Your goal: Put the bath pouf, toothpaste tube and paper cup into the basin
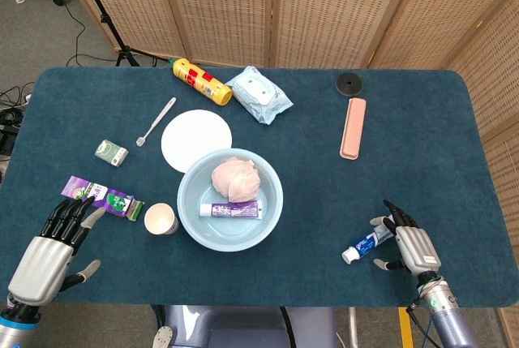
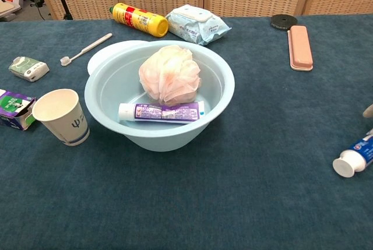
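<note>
Paper cup (image 2: 62, 116) stands beside basin (image 2: 105, 107) (upright).

Each hand, left hand (image 1: 50, 244) and right hand (image 1: 408, 240), has a silver-grey back and black fingers.

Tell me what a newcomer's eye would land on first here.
The light blue basin at the table's middle draws the eye, with the pale pink bath pouf and a purple toothpaste tube inside it. Just left of it, the paper cup stands upright on the blue cloth, outside the basin.
</note>
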### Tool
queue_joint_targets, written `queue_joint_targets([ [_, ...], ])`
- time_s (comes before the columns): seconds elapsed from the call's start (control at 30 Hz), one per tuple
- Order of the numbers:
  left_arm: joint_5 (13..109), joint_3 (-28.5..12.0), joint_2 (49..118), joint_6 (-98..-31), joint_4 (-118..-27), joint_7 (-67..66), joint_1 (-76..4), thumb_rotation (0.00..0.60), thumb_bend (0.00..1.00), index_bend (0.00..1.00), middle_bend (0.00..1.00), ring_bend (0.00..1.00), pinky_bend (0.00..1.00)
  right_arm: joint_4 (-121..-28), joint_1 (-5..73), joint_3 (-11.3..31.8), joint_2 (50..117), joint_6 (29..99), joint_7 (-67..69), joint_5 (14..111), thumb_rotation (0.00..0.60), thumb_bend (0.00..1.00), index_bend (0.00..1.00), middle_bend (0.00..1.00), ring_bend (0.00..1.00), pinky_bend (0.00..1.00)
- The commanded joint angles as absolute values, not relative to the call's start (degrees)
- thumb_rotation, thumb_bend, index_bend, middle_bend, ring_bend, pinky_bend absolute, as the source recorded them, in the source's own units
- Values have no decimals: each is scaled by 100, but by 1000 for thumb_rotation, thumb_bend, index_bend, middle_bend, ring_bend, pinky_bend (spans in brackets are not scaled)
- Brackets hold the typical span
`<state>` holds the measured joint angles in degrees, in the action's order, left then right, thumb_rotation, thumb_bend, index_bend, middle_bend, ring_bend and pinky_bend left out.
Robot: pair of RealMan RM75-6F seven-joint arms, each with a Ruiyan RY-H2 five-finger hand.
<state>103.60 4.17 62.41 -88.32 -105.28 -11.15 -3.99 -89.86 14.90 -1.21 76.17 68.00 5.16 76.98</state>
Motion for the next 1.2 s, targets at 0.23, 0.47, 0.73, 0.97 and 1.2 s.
queue_joint_targets([
  [0.23, 10390, 437, 6259, -8821, -10533, -1158, -385, 600, 180, 0, 0, 0, 0, -8757, 1451, -121, 7922, 6638, 631, 7729, 600, 39, 273, 0, 0, 103],
  [0.47, 10388, 432, 6258, -8827, -10526, -1132, -383, 600, 181, 0, 0, 0, 0, -8716, 1526, -19, 8173, 6519, 503, 7706, 600, 40, 273, 0, 0, 103],
  [0.73, 10356, 407, 6223, -8855, -10514, -1037, -385, 600, 180, 0, 0, 0, 0, -8708, 1545, 61, 8322, 6497, 265, 7625, 600, 53, 312, 62, 0, 103],
  [0.97, 10361, 402, 6206, -8880, -10520, -1011, -377, 600, 180, 0, 0, 0, 0, -8624, 1482, 82, 8436, 6572, 185, 7594, 600, 53, 423, 212, 138, 205],
  [1.2, 10348, 392, 6205, -8880, -10513, -991, -378, 600, 181, 0, 0, 0, 0, -8571, 1463, 104, 8476, 6603, 143, 7623, 600, 53, 498, 294, 231, 307],
])
